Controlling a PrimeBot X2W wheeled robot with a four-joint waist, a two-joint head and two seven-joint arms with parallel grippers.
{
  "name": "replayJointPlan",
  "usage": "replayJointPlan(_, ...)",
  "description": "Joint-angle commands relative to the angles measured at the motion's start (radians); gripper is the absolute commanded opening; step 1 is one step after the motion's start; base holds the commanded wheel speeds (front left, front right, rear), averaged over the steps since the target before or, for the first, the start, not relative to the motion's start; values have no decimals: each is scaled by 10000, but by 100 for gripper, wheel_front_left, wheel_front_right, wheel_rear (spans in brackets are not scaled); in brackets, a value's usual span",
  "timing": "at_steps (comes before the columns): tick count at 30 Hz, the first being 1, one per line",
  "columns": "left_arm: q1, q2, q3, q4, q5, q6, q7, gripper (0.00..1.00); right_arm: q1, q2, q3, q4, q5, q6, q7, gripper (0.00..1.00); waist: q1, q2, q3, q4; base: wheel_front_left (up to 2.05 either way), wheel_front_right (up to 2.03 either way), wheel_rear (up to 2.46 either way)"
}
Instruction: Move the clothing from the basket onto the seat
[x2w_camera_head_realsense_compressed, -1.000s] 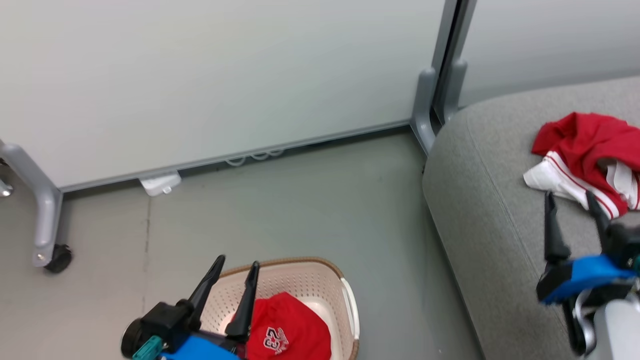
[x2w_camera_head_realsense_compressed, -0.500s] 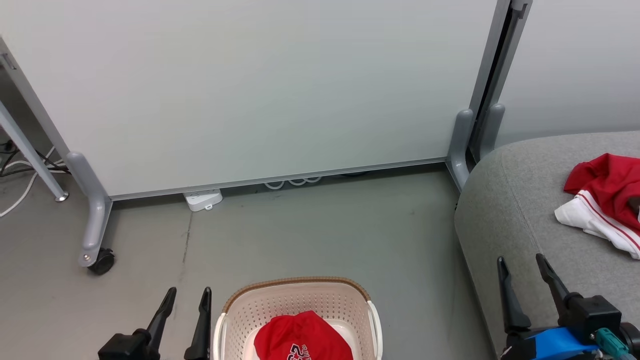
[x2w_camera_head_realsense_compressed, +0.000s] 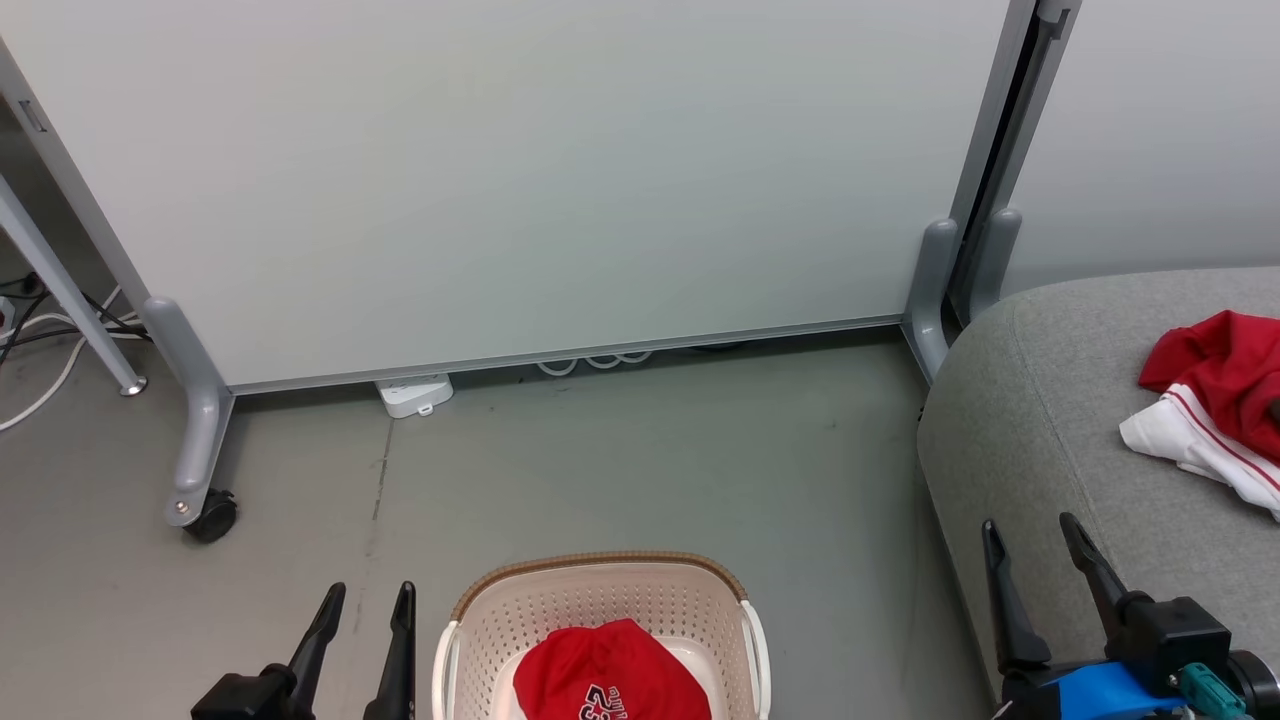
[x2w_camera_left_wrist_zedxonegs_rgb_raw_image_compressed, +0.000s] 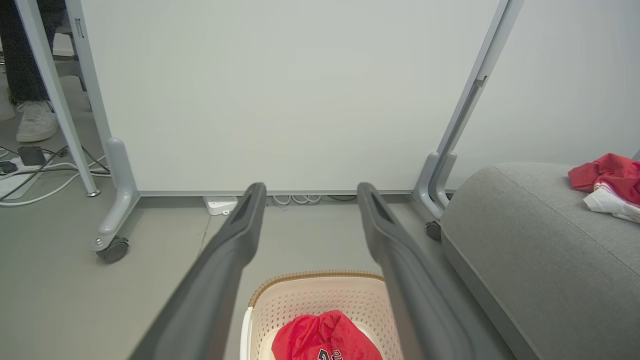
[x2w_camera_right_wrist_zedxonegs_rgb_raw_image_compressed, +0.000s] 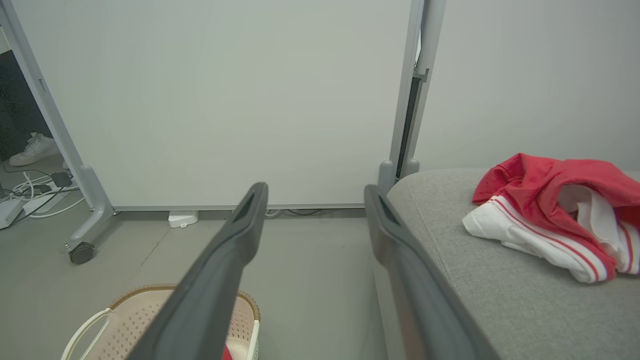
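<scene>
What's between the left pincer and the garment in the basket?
Nothing visible does. The left pincer hangs open to the left of the basket, whose top is open; the red garment lies uncovered inside.

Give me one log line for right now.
left gripper: open, empty | right gripper: open, empty | basket: numbered garment inside | seat: striped garment on it

Basket (x2w_camera_head_realsense_compressed: 600, 598) and seat (x2w_camera_head_realsense_compressed: 1060, 430) on grey floor (x2w_camera_head_realsense_compressed: 640, 460)

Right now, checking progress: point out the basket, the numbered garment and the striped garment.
basket (x2w_camera_head_realsense_compressed: 600, 598), head view, far wall.
numbered garment (x2w_camera_head_realsense_compressed: 600, 665), head view, red middle.
striped garment (x2w_camera_right_wrist_zedxonegs_rgb_raw_image_compressed: 540, 185), right wrist view, red fold.
</scene>
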Motion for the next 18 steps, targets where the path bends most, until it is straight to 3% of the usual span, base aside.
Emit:
replayJointPlan(1, 21, 4, 25, 3, 45, -13, -31, 100, 124, 47, 3, -6, -63, -10, 28, 100, 0, 0, 13, 12, 0, 0, 0)
replayJointPlan(18, -130, 87, -140, -68, -53, -13, -31, 100, -215, 61, 161, 101, 178, -10, -67, 100, 0, 0, 434, -89, 0, 0, 0)
